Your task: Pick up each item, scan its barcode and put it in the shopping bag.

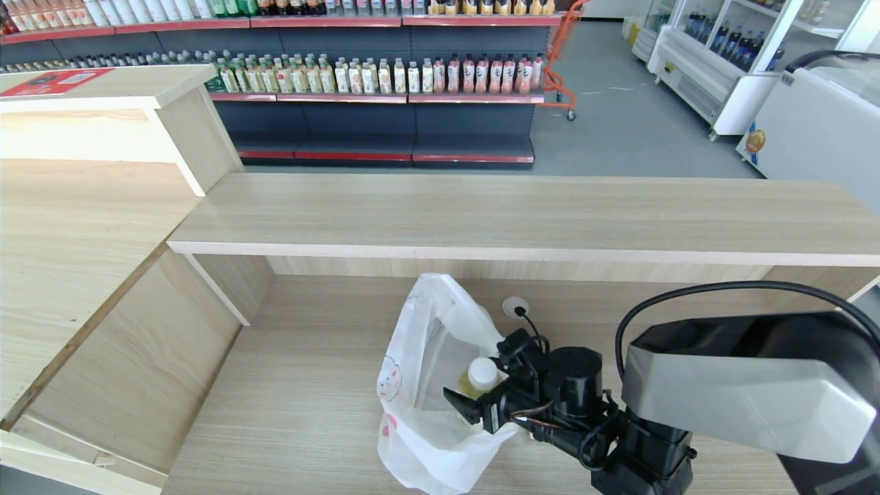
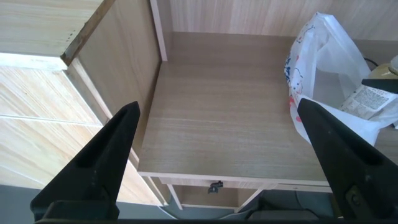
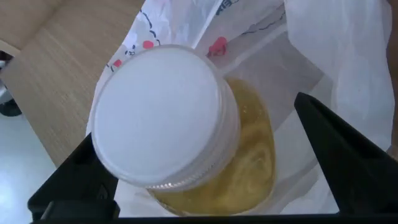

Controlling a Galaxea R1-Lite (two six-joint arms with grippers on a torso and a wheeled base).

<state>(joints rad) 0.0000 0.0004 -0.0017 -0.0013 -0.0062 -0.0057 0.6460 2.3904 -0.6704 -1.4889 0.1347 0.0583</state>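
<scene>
A bottle of yellow drink with a white cap (image 3: 161,118) stands upright inside the white plastic shopping bag (image 1: 419,412) on the lower desk. My right gripper (image 1: 474,395) is at the bag's mouth, open, with the bottle (image 1: 481,375) between its fingers (image 3: 339,155). A strip of bag shows between the bottle and one finger. My left gripper (image 2: 217,143) hangs open and holds nothing above the desk's near left part, well apart from the bag (image 2: 323,68). The bottle's label (image 2: 372,99) shows through the bag.
A raised wooden counter (image 1: 522,216) runs behind the lower desk (image 1: 295,412), and a side panel (image 1: 144,357) walls its left. A cable port (image 1: 515,306) sits in the desk behind the bag. Store shelves with drinks (image 1: 385,75) stand beyond.
</scene>
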